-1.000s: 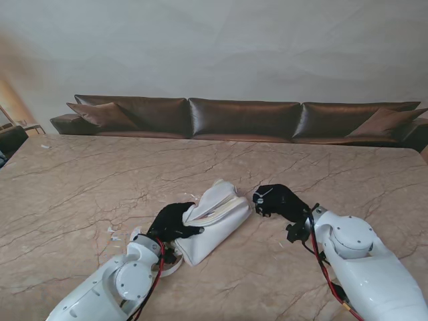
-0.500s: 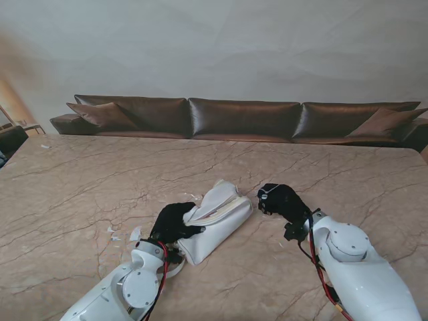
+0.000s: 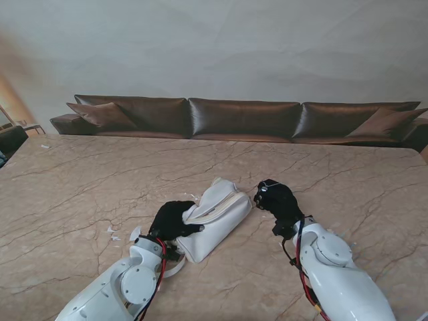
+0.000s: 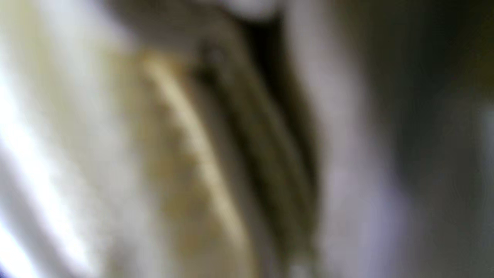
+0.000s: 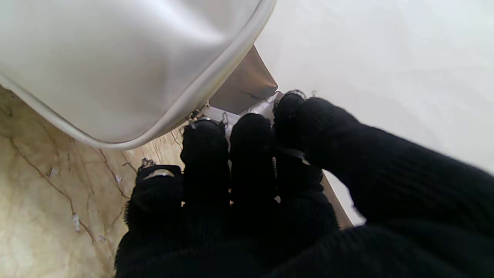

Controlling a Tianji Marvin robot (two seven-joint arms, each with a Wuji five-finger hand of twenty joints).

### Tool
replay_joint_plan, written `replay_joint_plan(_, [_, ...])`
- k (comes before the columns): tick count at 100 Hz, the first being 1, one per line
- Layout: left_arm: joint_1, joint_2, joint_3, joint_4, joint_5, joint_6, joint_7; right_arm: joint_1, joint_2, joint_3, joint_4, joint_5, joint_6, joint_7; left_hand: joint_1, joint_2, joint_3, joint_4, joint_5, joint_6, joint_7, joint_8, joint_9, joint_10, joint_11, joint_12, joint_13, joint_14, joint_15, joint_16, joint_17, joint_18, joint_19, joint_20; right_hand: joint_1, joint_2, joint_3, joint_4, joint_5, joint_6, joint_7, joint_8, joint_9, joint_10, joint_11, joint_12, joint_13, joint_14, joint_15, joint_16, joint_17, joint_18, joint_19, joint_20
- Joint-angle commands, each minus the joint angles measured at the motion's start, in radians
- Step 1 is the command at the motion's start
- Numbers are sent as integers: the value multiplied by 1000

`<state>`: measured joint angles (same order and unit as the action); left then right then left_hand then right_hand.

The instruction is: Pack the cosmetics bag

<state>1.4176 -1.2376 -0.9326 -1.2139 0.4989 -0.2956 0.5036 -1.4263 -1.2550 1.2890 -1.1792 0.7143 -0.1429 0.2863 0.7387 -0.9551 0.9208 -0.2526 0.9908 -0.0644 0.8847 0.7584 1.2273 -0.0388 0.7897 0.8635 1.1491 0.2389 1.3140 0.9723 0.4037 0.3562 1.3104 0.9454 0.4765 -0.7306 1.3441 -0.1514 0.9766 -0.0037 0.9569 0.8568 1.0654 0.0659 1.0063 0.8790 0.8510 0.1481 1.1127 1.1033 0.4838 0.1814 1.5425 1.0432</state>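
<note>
The left hand (image 3: 172, 221) grips the near-left end of the white cosmetics bag (image 3: 215, 217); it should hold that end firmly so the opening stays steady. The bag lies mid-table on the marble table (image 3: 80, 180), soft, pale, with a trimmed mouth. The right hand (image 3: 277, 200), fingers curled together, sits just beside the bag's right end; whether it holds anything cannot be told.

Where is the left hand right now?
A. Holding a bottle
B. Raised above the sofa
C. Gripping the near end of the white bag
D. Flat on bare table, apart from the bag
C: in the stand view the left hand is closed on the near end of the white bag.
</note>
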Motion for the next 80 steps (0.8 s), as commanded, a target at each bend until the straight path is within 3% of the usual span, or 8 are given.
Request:
replay_joint_plan(1, [24, 9, 13, 58, 11, 11, -21, 3, -2, 9, -26, -5, -7, 0, 403, 48, 517, 104, 263, -219, 389, 100, 74, -124, 83, 29, 38, -4, 19, -7, 2, 18, 33, 0, 86, 33, 34, 2, 60, -334, 105, 46, -27, -68, -11, 7, -9, -1, -12, -4, -2, -8, 10, 5])
replay_joint_plan(11, [21, 18, 13, 53, 39, 10, -27, -2, 12, 21, -45, -19, 26, 41, 400, 33, 534, 109, 265, -217, 391, 106, 85, -116, 91, 30, 50, -10, 13, -8, 16, 31, 25, -7, 88, 40, 26, 2, 54, -334, 102, 46, -31, -66, -15, 7, -15, 1, -18, -4, -9, -9, 3, 5])
replay_joint_plan(18, [25, 27, 2, 27, 66, 17, -34, -2, 32, 31, -58, -57, 67, 101, 392, 15, 560, 118, 265, -211, 398, 118, 96, -107, 98, 26, 63, -15, 4, -13, 47, 69, -2, -17, 89, 43, 24, 7, 54, -331, 100, 45, -33, -64, -17, 8, -17, 3, -21, -4, -11, -9, 0, 5])
replay_joint_plan(29, [43, 48, -32, -47, 119, 36, -58, 3, 63, 35, -78, -142, 111, 159, 379, -36, 621, 137, 267, -206, 415, 135, 128, -97, 112, 22, 101, -22, 8, -23, 101, 100, -14, -31, 85, 45, 23, 16, 51, -336, 99, 46, -31, -66, -19, 10, -13, -1, -22, -4, -10, -11, -3, 6])
replay_joint_plan(40, [67, 75, -85, -138, 174, 53, -124, 8, 81, 36, -89, -186, 133, 195, 374, -74, 649, 160, 267, -208, 428, 146, 138, -92, 131, 24, 121, -25, 28, -25, 123, 92, -5, -44, 85, 44, 25, 19, 53, -332, 100, 45, -29, -66, -18, 12, -11, 0, -21, -3, -8, -10, -3, 7])
replay_joint_plan(55, [96, 115, -160, -235, 232, 40, -263, 10, 85, 29, -87, -197, 133, 204, 374, -96, 649, 204, 266, -214, 436, 156, 138, -88, 159, 21, 124, -24, 69, -39, 122, 60, 26, -55, 85, 42, 25, 19, 54, -334, 101, 45, -28, -67, -18, 12, -10, -1, -19, -1, -6, -10, -3, 9])
replay_joint_plan(70, [104, 131, -180, -253, 248, 16, -326, 18, 75, 11, -50, -173, 114, 206, 374, -96, 649, 203, 266, -218, 437, 158, 138, -90, 166, 17, 122, -22, 78, -43, 113, 52, 33, -62, 86, 42, 25, 18, 54, -330, 101, 44, -28, -64, -19, 12, -11, 1, -20, -1, -6, -10, -3, 10])
replay_joint_plan(80, [94, 131, -156, -227, 244, 8, -324, 24, 73, -5, -28, -173, 101, 214, 375, -88, 649, 180, 266, -221, 433, 158, 137, -92, 161, 13, 120, -25, 75, -44, 102, 54, 31, -62, 85, 43, 24, 18, 53, -331, 100, 43, -29, -64, -18, 12, -13, 0, -20, -1, -10, -9, -5, 10])
